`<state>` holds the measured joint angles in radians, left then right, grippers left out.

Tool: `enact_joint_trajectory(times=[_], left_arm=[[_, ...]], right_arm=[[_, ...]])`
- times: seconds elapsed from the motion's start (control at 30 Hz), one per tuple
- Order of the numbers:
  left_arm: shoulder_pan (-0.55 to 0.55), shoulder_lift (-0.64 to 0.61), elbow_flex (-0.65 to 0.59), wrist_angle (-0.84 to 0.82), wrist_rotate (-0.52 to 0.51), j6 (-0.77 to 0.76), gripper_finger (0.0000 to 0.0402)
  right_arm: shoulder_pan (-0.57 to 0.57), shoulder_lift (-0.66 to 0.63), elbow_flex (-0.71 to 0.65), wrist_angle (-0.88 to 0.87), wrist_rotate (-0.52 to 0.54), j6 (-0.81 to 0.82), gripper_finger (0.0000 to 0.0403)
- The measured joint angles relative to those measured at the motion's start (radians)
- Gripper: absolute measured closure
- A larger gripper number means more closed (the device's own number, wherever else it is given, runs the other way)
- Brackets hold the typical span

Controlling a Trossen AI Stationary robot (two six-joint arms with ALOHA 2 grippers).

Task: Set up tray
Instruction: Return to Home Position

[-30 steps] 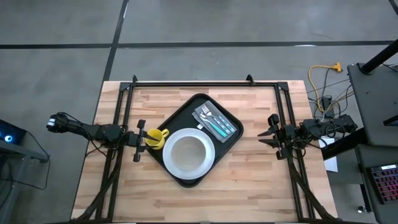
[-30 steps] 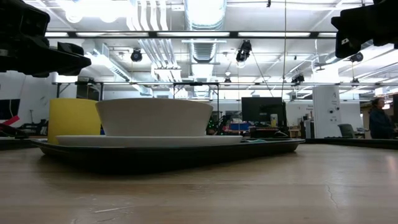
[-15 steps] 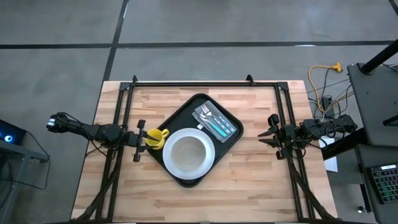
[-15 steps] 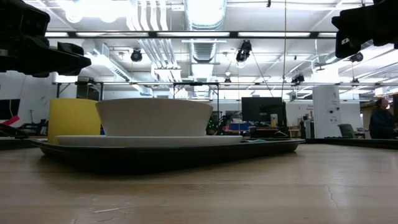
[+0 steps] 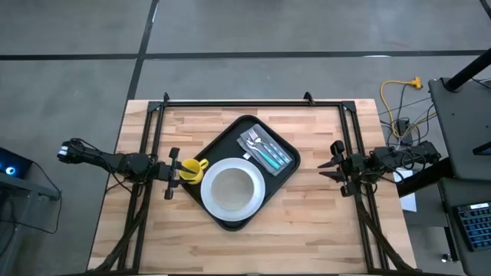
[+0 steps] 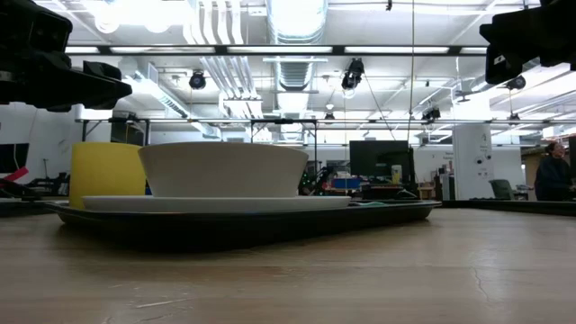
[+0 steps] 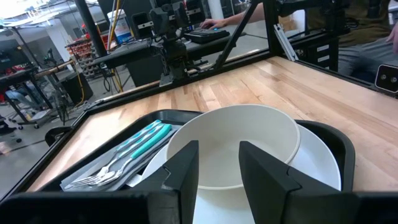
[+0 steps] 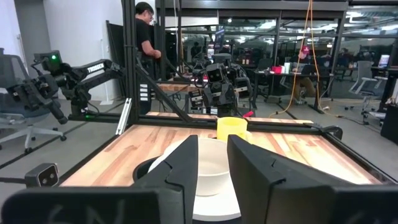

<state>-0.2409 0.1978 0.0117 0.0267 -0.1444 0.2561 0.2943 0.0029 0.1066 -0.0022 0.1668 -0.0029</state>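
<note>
Tray point(image 5: 219, 146) lies turned cornerwise between the two arms, exactly as half a second ago. Nothing on it has shifted: the white bowl point(image 5: 234, 189) sits on the white plate point(image 5: 259, 170) in the tray's front half, the yellow cup point(image 5: 192, 170) at its left corner, and the cutlery point(image 5: 265, 149) on the gray napkin point(image 5: 247, 142) toward its right corner. The left gripper point(image 5: 172, 174) hovers just beside the tray's left corner, fingers slightly open and empty. The right gripper point(image 5: 336, 169) hangs well off the tray's right side, also slightly open. Neither has moved. Only a person point(image 6: 551, 169) far behind the tray has shifted.
</note>
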Motion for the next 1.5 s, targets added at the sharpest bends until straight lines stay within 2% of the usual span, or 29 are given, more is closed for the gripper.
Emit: enact_joint_trajectory(times=[0.27,0.73,1.1,1.5], left_arm=[[0.000,0.000,0.000,0.000,0.000,0.000,0.0301],[0.000,0.000,0.000,0.000,0.000,0.000,0.0301],[0.000,0.000,0.000,0.000,0.000,0.000,0.0301],[0.000,0.000,0.000,0.000,0.000,0.000,0.0301]], right_arm=[[0.000,0.000,0.000,0.000,0.000,0.001,0.0335],[0.000,0.000,0.000,0.000,0.000,0.001,0.0318],[0.000,0.000,0.000,0.000,0.000,0.001,0.0335],[0.000,0.000,0.000,0.000,0.000,0.000,0.0319]])
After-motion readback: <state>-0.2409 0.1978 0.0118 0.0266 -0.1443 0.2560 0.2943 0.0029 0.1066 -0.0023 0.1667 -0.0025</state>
